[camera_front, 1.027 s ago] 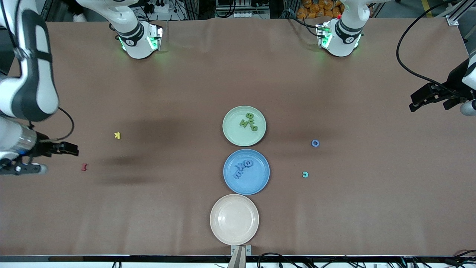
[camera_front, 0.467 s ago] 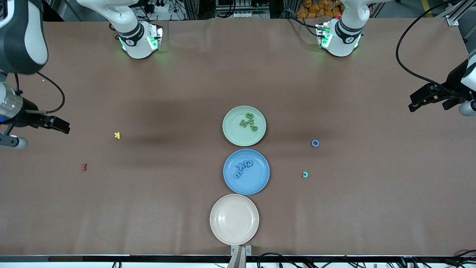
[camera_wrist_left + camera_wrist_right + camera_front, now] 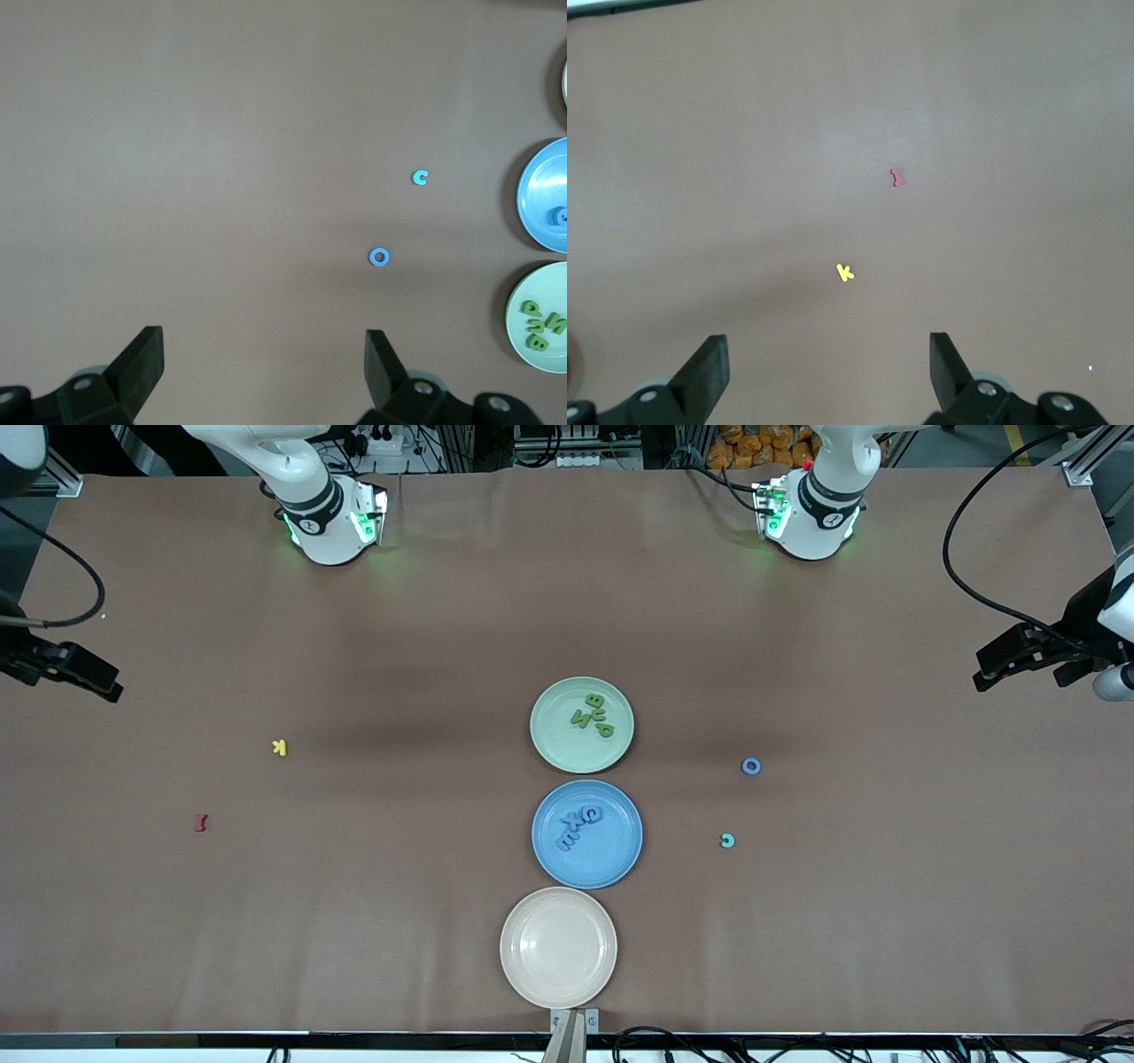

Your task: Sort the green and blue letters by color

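Several green letters (image 3: 592,716) lie on the green plate (image 3: 554,744). Several blue letters (image 3: 578,825) lie on the blue plate (image 3: 602,864), which is nearer the front camera. A blue O (image 3: 751,766) and a teal c (image 3: 727,841) lie loose on the table toward the left arm's end; both show in the left wrist view, the O (image 3: 379,257) and the c (image 3: 420,178). My left gripper (image 3: 985,677) is open and empty, up over the table's edge at the left arm's end. My right gripper (image 3: 104,687) is open and empty, up over the right arm's end.
An empty beige plate (image 3: 558,948) sits nearest the front camera. A yellow K (image 3: 279,747) and a dark red I (image 3: 201,823) lie toward the right arm's end; the right wrist view shows the K (image 3: 845,273) and the I (image 3: 898,177).
The right arm has drawn back toward the robots' bases and out past the table's edge, leaving its gripper and parts of the arm in view. The left arm has barely moved. No letter has moved.
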You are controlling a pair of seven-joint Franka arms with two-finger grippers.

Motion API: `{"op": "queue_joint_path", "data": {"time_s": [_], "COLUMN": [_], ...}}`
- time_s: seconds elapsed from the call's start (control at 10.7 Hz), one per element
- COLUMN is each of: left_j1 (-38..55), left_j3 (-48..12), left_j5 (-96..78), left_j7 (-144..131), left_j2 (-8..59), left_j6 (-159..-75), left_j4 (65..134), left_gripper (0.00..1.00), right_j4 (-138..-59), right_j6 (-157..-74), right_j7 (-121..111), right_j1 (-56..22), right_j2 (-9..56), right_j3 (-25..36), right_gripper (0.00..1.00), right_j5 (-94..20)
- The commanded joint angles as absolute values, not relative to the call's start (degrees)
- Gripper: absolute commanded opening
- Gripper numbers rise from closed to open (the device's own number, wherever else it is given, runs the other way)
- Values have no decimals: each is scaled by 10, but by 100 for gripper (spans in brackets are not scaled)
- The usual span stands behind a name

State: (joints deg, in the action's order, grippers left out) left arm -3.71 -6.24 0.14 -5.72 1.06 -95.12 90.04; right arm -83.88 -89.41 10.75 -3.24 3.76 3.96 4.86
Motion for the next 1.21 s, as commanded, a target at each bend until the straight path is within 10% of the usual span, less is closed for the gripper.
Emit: {"op": "queue_joint_path", "data": {"time_s": [0.0,1.12], "left_j1": [-37,-37], "left_j3": [-61,-61], "left_j5": [-10,-10], "left_j7": [-46,-46], "left_j2": [8,8], "left_j6": [-953,-953], "left_j4": [899,900], "left_gripper": [100,100], "right_j4": [-840,-849], "right_j6": [-877,-886], "right_j7": [109,116], "right_j1": [-6,3], "right_j2": [11,19], "right_j3": [23,32], "right_gripper": [100,100], "right_j5": [27,-2]}}
